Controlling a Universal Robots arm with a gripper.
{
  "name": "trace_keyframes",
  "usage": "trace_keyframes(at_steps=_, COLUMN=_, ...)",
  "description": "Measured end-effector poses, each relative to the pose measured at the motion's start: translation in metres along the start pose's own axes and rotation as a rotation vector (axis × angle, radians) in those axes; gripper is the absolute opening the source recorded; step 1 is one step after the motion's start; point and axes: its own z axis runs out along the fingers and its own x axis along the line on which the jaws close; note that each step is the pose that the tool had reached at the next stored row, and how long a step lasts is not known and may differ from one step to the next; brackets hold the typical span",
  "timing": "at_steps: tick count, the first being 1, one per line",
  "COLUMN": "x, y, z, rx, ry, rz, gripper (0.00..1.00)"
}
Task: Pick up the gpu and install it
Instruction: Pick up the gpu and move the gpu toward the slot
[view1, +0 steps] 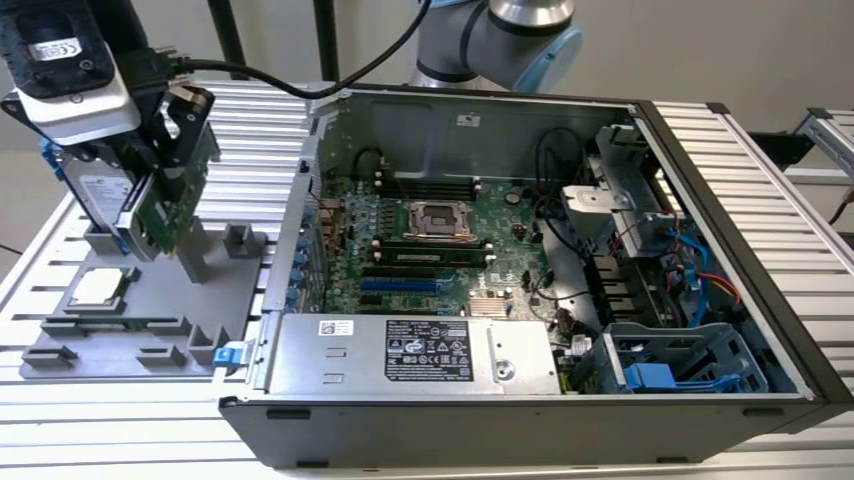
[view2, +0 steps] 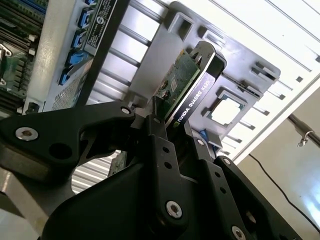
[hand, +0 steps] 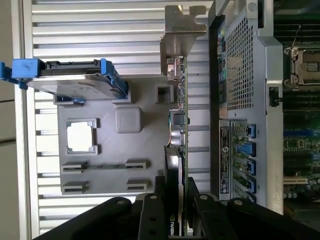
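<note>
The gripper (view2: 169, 121) pinches the gpu (view2: 186, 86) by one edge. The card stands upright at the upper left of the exterior view, at the grey fixture (view1: 200, 305), well apart from the open case (view1: 534, 430). With so narrow a hold the card could twist or slip, snagging the fixture's posts.

The exterior view stands off the arm, high at the near side of the ribbed metal counter (view1: 747, 140). It looks down and across into the open black computer case (view1: 534, 430), with the grey plastic parts tray (view1: 120, 345) on the exterior view's left. The first wrist view rides close above the black end effector (hand: 176, 197), facing straight down its length onto that tray and the case's side wall. The second wrist view sits just behind the fingers (view2: 160, 145), looking obliquely along them. All three share the tray, the case and the thin green and black expansion card (hand: 179, 145).
</note>
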Motion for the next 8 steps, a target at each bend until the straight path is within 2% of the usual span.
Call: trace_keyframes(at_steps=8, x=-0.0002, y=0.0006, z=-0.0128, rx=0.0001, ry=0.0000, rz=0.000, gripper=0.00)
